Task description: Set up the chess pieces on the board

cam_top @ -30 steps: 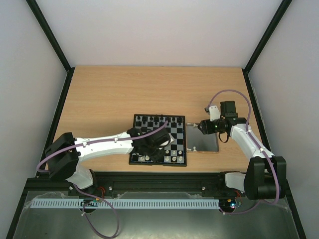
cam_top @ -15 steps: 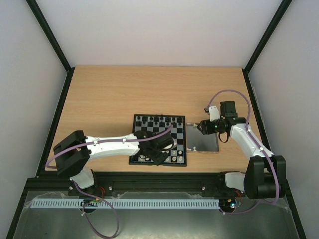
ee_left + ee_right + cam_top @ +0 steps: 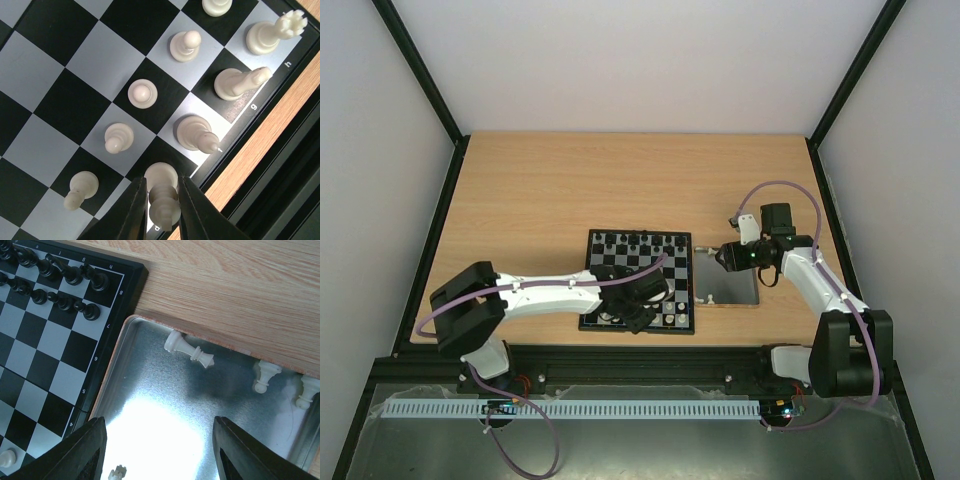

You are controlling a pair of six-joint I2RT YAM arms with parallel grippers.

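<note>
left gripper (image 3: 161,180) flanks chess piece (image 3: 164,207), grip unclear; right gripper (image 3: 159,425) spread over tray (image 3: 150,370)

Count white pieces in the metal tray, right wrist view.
4 white pieces: one toppled at the far edge, two at right, one at bottom edge. Others may be hidden.

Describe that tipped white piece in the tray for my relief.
Find the metal tray beside the board. At its far corner, by the black pieces, lies a white piece. Nothing else sits that near the corner; its crown points away from the board.
</note>
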